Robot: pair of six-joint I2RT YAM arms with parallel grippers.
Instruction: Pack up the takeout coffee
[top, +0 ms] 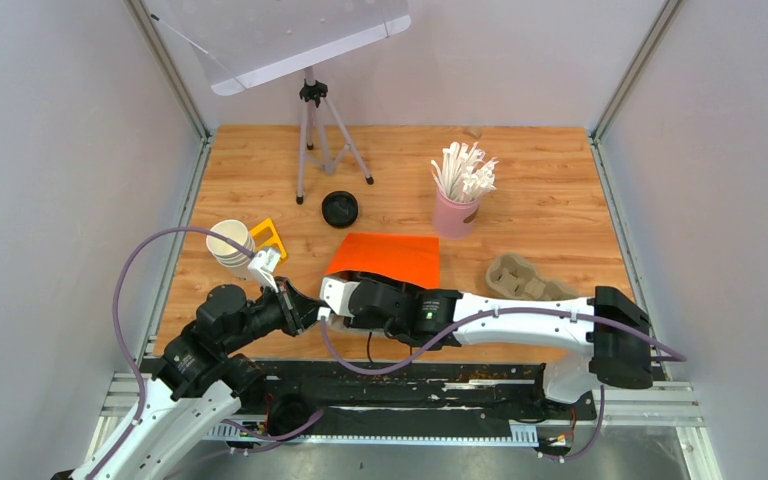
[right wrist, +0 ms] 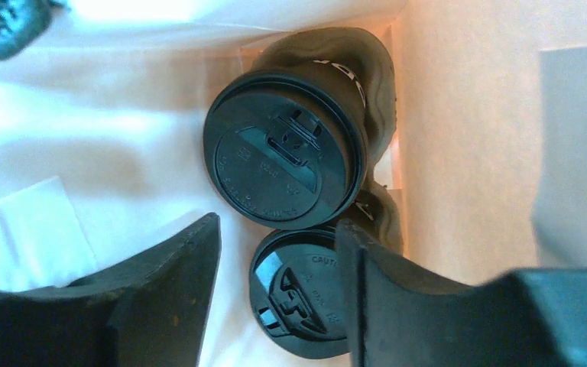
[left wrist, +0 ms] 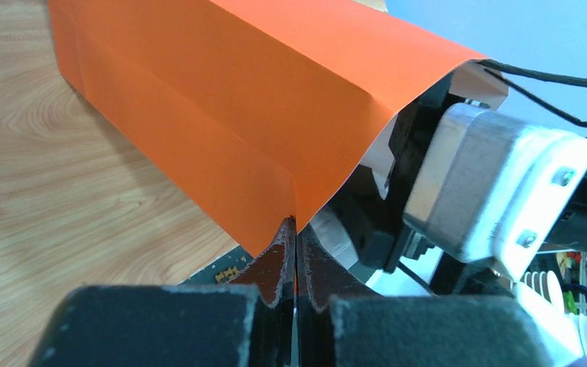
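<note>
Two takeout cups sit inside the orange paper bag (top: 390, 258), which is near the middle of the wooden table (top: 560, 170), towards its near edge. Their round black plastic lids face the bag's mouth, and their long axes run away into the bag. In the right wrist view the farther cup (right wrist: 287, 149) is just beside the nearer cup (right wrist: 298, 302).

The right gripper (right wrist: 277, 225) reaches into the bag with its jaws partly apart, one on each side of the nearer cup's lid. A gap shows at one finger, so it grips nothing. The left gripper (left wrist: 296, 252) is closed tight on the bag's creased paper edge.

A stack of open white paper cups (top: 230, 243) stands at the table's left edge. One loose black lid (top: 340, 209), one pink cup of white straws (top: 454, 213) and one brown moulded pulp tray (top: 520, 278) lie farther right
</note>
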